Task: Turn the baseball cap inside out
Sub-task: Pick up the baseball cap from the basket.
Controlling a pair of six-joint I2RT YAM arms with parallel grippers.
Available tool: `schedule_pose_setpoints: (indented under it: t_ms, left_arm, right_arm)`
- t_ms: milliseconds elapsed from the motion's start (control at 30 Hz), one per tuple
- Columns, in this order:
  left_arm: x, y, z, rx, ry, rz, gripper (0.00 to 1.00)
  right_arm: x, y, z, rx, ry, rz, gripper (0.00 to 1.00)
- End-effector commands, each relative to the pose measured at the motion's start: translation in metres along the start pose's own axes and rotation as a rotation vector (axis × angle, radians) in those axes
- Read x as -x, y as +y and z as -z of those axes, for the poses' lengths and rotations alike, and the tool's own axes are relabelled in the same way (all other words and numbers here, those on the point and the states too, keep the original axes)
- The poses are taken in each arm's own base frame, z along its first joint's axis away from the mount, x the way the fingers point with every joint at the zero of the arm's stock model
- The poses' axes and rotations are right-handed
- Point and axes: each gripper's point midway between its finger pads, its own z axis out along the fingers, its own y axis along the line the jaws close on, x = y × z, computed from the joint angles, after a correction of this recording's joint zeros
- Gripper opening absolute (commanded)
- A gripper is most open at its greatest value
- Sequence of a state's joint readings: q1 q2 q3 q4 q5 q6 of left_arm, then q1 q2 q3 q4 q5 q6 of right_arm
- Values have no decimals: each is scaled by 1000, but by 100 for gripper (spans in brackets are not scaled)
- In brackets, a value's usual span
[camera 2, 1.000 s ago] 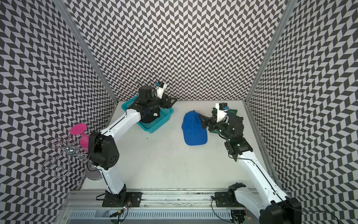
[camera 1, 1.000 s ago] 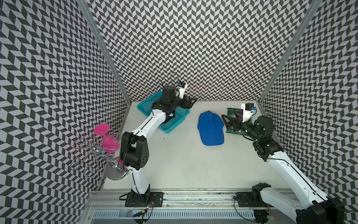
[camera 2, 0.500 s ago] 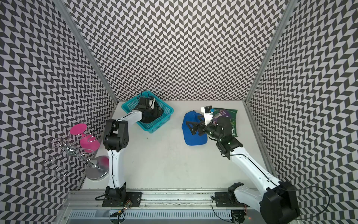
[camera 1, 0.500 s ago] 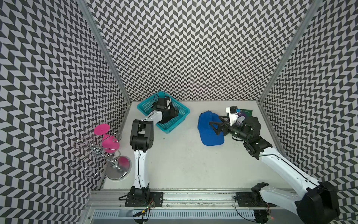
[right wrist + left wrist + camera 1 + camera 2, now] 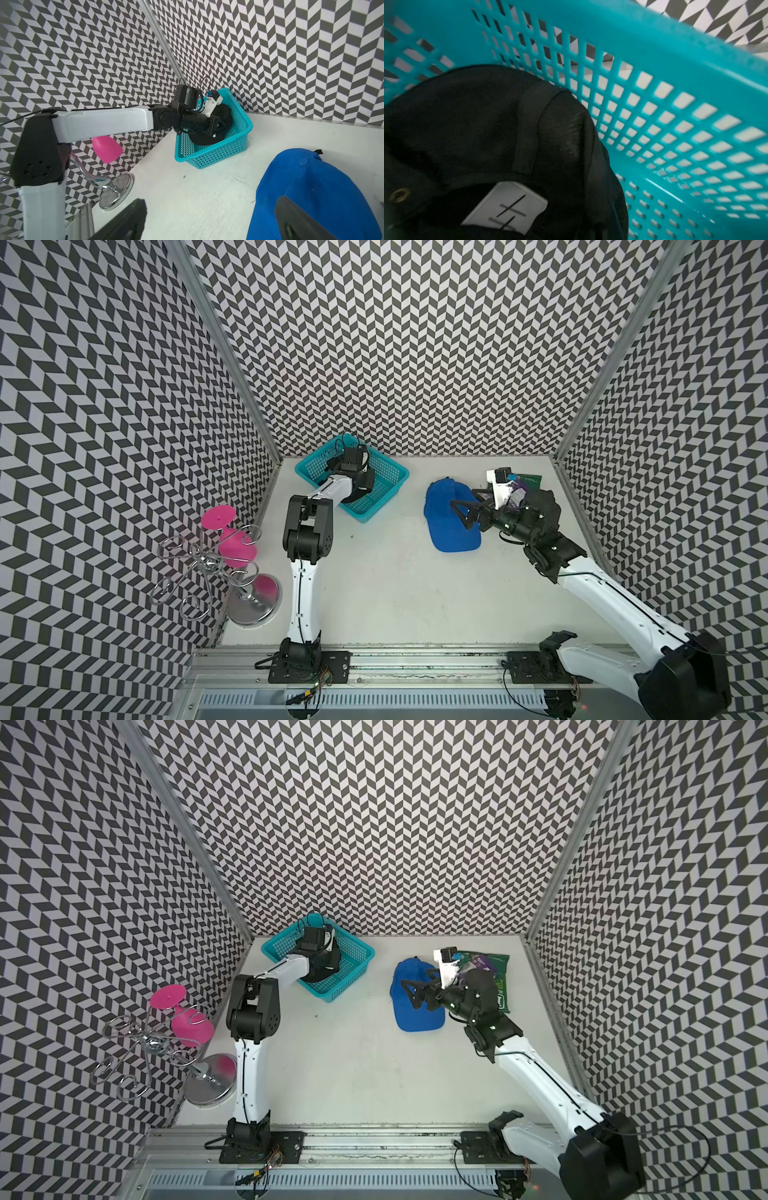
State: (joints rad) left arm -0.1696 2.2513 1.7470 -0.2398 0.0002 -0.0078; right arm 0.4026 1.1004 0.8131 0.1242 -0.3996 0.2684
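In both top views, a blue cap lay crown up at the right rear of the table. Its long axis ran back to front, with the brim at the front. Your right hand hung over the cap's right side, jaws spread wide and holding nothing. It reached in from the right, across that axis. Your left arm reached into a teal basket at left rear, well apart from the cap, so the right hand was clearly nearer.

In the left wrist view, a black cap with a white label lay in the basket. The left hand itself was out of frame.

In the right wrist view, one finger sat over the blue cap and the other over bare table. The left hand sat closed inside the basket against the black cap. You could not tell whether it pinched fabric.
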Motion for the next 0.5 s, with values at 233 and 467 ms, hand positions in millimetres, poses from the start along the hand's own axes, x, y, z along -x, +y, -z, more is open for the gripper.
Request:
schedule_pose_setpoints:
  t_ms: [233, 467]
  left_arm:
    - [113, -37, 228, -209, -376, -156, 0]
    - [94, -118, 354, -715, -409, -348, 0]
  right_arm:
    - [54, 32, 24, 57, -152, 189, 100]
    - [81, 89, 50, 261, -243, 608, 100]
